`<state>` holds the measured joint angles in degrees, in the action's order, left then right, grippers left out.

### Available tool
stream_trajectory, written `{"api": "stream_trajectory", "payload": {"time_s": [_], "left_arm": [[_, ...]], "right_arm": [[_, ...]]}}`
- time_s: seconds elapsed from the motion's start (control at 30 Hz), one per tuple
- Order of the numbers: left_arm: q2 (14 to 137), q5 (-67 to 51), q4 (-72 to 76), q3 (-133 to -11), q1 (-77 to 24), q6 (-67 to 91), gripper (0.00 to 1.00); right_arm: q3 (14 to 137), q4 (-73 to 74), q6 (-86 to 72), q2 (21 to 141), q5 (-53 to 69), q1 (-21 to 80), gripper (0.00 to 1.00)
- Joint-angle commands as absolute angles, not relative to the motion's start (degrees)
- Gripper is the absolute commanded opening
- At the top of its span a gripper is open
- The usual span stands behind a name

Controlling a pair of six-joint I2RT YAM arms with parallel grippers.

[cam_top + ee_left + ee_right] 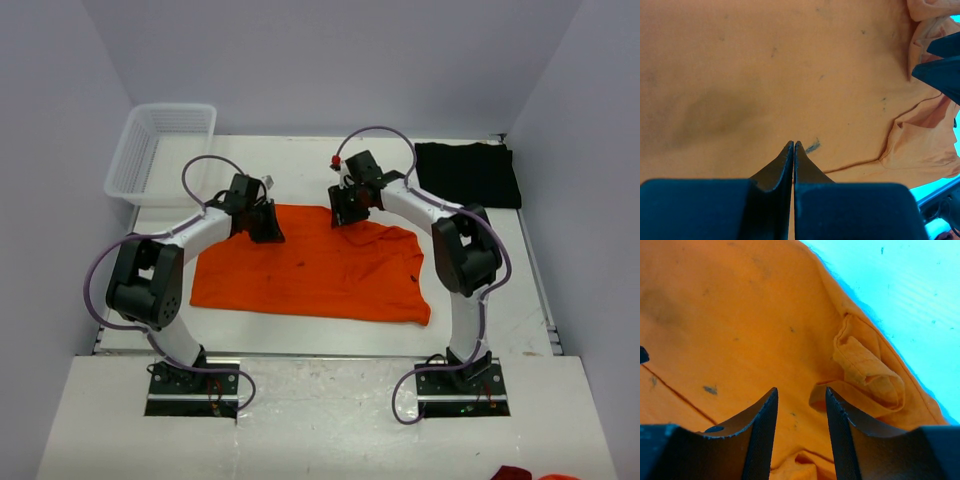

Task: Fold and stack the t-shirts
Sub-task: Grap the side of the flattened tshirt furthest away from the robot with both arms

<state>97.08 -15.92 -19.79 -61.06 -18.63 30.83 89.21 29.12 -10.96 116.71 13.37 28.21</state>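
Handling the orange t-shirt [320,275]: light, limp, so we'd pinch its far edge; left claw [793,144] clenched, right claw [801,390] parted, empty

Bright, even light, shadows soft. Wrist views tint the tabletop [920,300] cyan; a dim shadow patch lies on the orange t-shirt [790,75] in the left wrist view.

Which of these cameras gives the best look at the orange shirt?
The top external view: it shows the whole orange shirt, spread out. The left wrist view shows only a flat, smudged patch; the right wrist view only a rumpled edge.
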Motion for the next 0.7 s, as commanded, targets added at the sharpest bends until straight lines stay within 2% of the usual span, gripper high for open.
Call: {"api": "stream_trajectory", "payload": {"time_s": [0.0, 0.37, 0.67], "left_arm": [[96.0, -17.9, -18.0, -61.1, -17.7, 29.6, 0.0], [94.2, -20.4, -17.5, -61.1, -16.7, 29.1, 0.0], [92.7, -22.6, -17.5, -61.0, -15.4, 28.7, 0.0]], "right_arm": [[91.6, 29.3, -9.3, 117.9, 13.5, 28.3, 0.44], [93.7, 32.3, -9.5, 119.2, 9.5, 28.3, 0.38], [96.6, 35.1, -10.1, 121.0, 7.2, 28.2, 0.22]]}}
